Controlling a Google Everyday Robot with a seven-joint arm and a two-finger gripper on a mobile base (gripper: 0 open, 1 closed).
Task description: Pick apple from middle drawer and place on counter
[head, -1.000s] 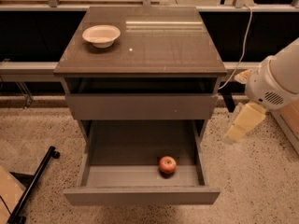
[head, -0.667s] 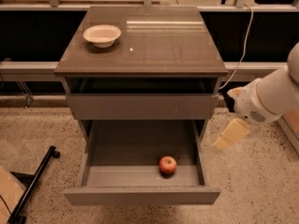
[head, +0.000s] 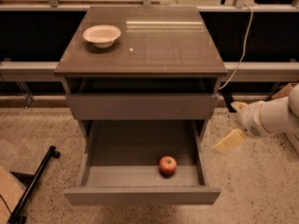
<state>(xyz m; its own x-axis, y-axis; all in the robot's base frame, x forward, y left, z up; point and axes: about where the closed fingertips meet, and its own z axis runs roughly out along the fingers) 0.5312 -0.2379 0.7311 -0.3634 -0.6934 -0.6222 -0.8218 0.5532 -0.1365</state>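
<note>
Apple (head: 167, 164), small and red, lay inside the middle drawer (head: 140, 196), close behind its front wall and right of centre. The drawer stood pulled out; the top drawer (head: 140, 106) above it was partly open. Desk (head: 159, 55), dark and glossy, carried a white bowl (head: 102, 34) at its rear left corner. Claw (head: 229, 141), cream-coloured on a white arm (head: 271, 116), hung outside the cabinet to the right of the open drawer, above the speckled floor (head: 261, 185) and apart from the apple; it was wide open.
</note>
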